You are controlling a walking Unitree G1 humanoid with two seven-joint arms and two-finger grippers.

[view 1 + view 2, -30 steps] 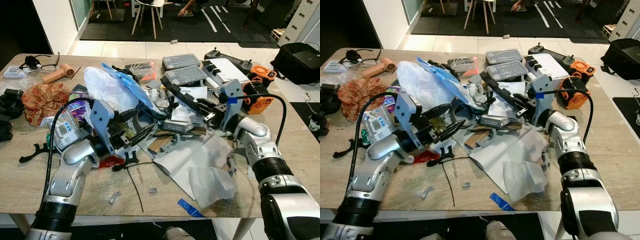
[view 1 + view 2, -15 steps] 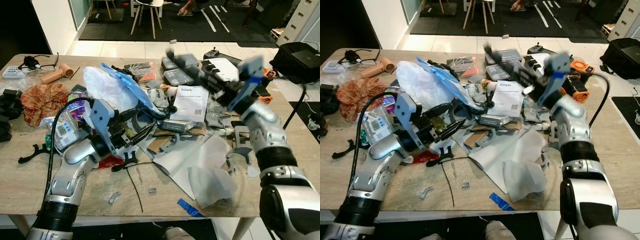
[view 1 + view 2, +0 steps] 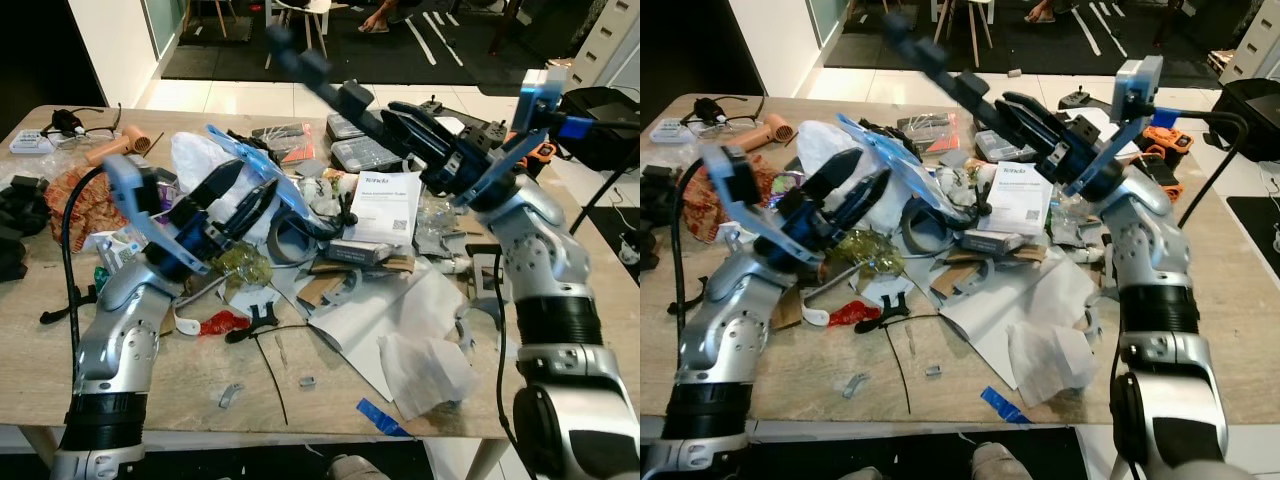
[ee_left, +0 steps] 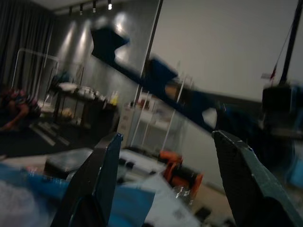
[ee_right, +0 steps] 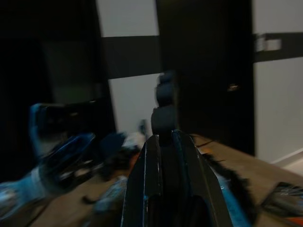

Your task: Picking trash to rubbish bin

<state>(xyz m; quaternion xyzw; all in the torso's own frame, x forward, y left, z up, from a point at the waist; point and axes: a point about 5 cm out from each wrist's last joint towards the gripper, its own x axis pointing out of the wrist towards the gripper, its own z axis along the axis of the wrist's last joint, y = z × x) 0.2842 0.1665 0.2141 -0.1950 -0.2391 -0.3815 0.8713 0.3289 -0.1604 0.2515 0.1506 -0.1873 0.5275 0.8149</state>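
Your right pincer [image 3: 425, 135] is clenched on a long black bar [image 3: 340, 95], lifted clear of the cluttered counter [image 3: 60, 370], probably to carry it binward, though it's blurred. Your left pincer [image 3: 235, 195] hangs spread and empty above gold foil [image 3: 243, 265].

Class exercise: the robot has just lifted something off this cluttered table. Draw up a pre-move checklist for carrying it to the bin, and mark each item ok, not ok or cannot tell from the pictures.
1. Right gripper firmly closed on the long black notched plastic strip: ok.
2. Strip lifted free of the table clutter: ok, it hangs above the white printed booklet.
3. Left gripper free of any load: ok, its fingers are spread and nothing is between them.
4. Left gripper out of the strip's path: not ok, raised close beside the blue plastic sheet.
5. Rubbish bin located: cannot tell.
6. Orange cable reel behind the right arm safe from a swing: cannot tell.
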